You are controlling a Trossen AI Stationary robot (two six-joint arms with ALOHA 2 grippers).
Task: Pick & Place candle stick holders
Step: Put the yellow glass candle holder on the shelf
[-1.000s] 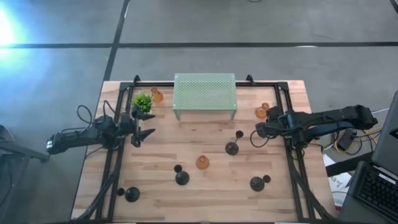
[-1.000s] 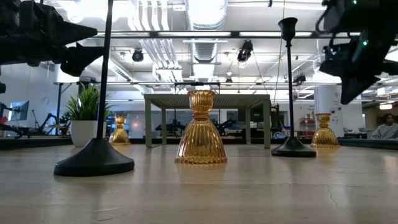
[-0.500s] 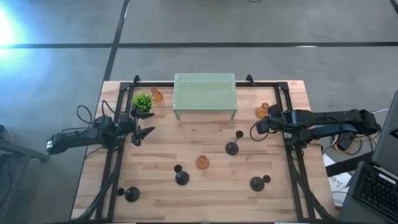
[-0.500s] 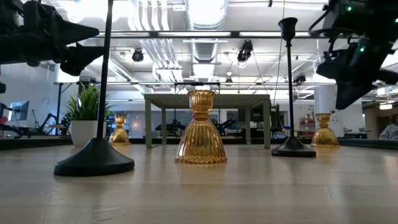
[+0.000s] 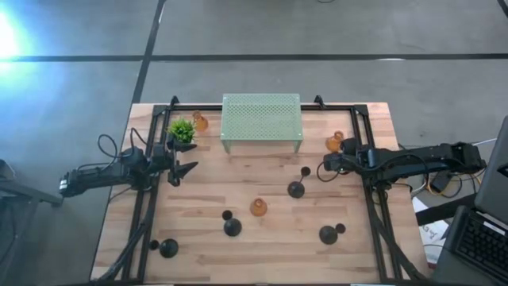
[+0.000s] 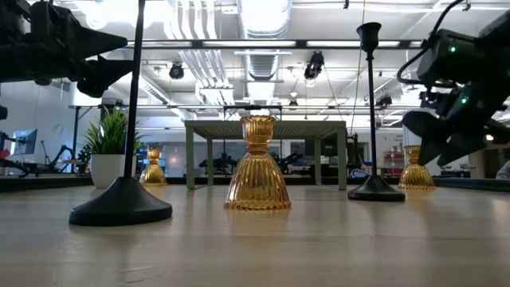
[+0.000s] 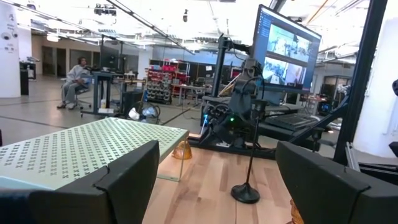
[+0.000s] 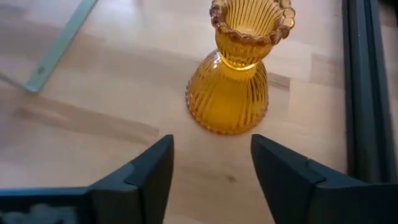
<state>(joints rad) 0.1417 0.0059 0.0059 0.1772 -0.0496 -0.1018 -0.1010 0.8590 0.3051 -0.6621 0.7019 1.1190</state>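
Observation:
Three amber holders stand upright on their flared bases: one by the plant [image 5: 200, 122], one mid-table [image 5: 258, 208], one at the right [image 5: 334, 143]. Several black holders stand on domed bases, one near the middle [image 5: 296, 189], the others [image 5: 232, 227], [image 5: 328, 234] toward the near edge. My right gripper [image 5: 325, 166] is open and low, just on the near side of the right amber holder [image 8: 239, 81], and touches nothing. My left gripper [image 5: 193, 159] is open and empty, above the table near the plant.
A mint-green perforated stand [image 5: 261, 121] stands at the far middle, with a small potted plant [image 5: 182, 129] to its left. Black frame rails [image 5: 367, 151] run along both table sides, one close to the right amber holder. Bare wood lies between the holders.
My right gripper has gone down toward the table beside the right amber holder and a little toward the table's left edge, opening. The holders have not moved.

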